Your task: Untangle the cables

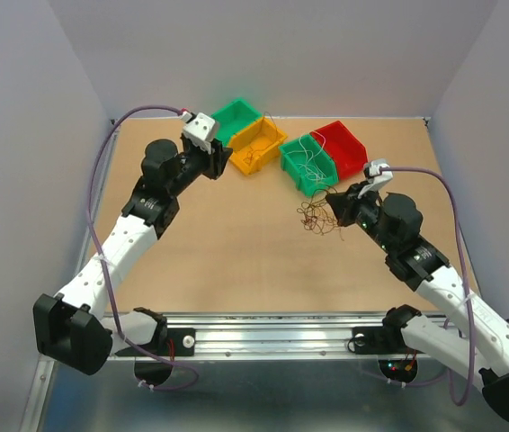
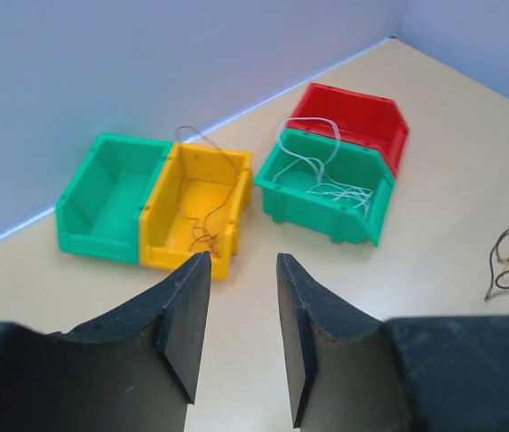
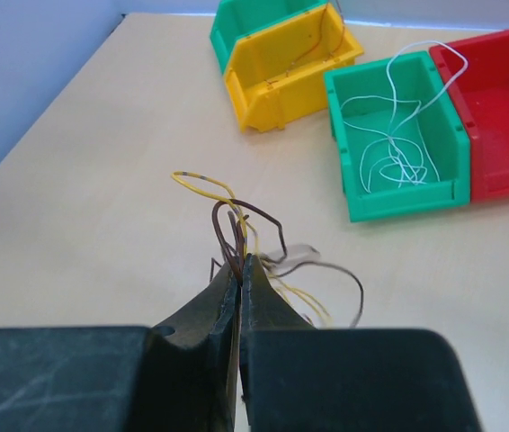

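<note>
**Right jaws pinched on the tangle, left arm waiting by the bins**

I have the right gripper point(image 3: 239, 266) clenched on a few brown and yellow strands of the tangle point(image 1: 319, 219). The tangle hangs in the air from it, just in front of the nearer green bin point(image 1: 308, 164). The left gripper point(image 2: 244, 270) hangs beside the yellow bin point(image 2: 196, 211), jaws parted with nothing between them.

I judge these cables featherweight, limp and springy. They will curl back, snag on one another and slip out of a loose pinch. I'd take one strand near a free end and draw it out slowly, the other arm pinning the rest.

My count is four bins: two green, one yellow and one red bin point(image 1: 343, 144). The nearer green bin holds white wire point(image 3: 389, 157), though I can't tell whether that is one strand or two. The yellow bin holds a single reddish-brown strand point(image 2: 205, 229). The other green bin point(image 2: 102, 193) and the red bin show nothing inside that I can see. I can't count the strands in the tangle.
</note>
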### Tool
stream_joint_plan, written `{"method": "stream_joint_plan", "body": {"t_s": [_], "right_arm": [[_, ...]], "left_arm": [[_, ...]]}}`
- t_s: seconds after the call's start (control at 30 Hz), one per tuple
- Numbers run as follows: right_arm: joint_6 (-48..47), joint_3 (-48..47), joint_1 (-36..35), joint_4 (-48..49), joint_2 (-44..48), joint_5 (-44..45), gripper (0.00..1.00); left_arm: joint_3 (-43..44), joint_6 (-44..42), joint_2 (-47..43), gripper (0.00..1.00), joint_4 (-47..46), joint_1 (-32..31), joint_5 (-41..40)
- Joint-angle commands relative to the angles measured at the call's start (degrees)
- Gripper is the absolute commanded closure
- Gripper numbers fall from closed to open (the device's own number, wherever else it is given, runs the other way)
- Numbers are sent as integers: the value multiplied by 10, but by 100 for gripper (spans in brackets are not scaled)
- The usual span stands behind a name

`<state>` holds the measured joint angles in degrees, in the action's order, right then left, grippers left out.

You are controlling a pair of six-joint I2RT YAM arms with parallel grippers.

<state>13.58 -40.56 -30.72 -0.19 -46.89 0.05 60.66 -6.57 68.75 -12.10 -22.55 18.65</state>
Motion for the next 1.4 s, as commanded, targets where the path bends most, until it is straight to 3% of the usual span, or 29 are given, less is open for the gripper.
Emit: {"method": "stream_joint_plan", "body": {"t_s": [0.0, 0.07, 0.13, 0.17, 0.3, 0.4, 0.53, 0.77, 1.1, 1.2, 1.3, 1.37], "right_arm": [[17, -21, 3, -38, 23, 73, 99], [16, -18, 3, -40, 33, 71, 99], [12, -18, 3, -39, 37, 26, 99], [8, -22, 3, -40, 35, 8, 99], [7, -23, 3, -24, 29, -49, 99], [12, -18, 3, -4, 38, -66, 99], [23, -18, 3, 27, 51, -91, 99], [39, -18, 3, 58, 57, -97, 99], [54, -8, 3, 106, 38, -125, 99], [57, -4, 3, 114, 36, -127, 99], [58, 0, 3, 119, 34, -119, 99], [60, 3, 3, 121, 37, -116, 99]], "left_arm": [[-24, -4, -63, 53, -66, -1, -134], [-46, -4, -83, 53, -87, -1, -125], [-69, -11, -105, 34, -107, -1, -61], [-75, -12, -107, 23, -112, -2, 27], [-85, -21, -90, 12, -123, -5, 191], [-99, -32, -72, 9, -139, -13, 254], [-121, -49, -50, 8, -171, -48, 269], [-123, -75, 10, 6, -173, -128, 195], [-60, -75, 141, 10, -171, -174, 154], [-22, -78, 197, 24, -145, -185, 159], [13, -88, 239, 46, -108, -196, 141], [19, -88, 252, 50, -107, -196, 124]]}}
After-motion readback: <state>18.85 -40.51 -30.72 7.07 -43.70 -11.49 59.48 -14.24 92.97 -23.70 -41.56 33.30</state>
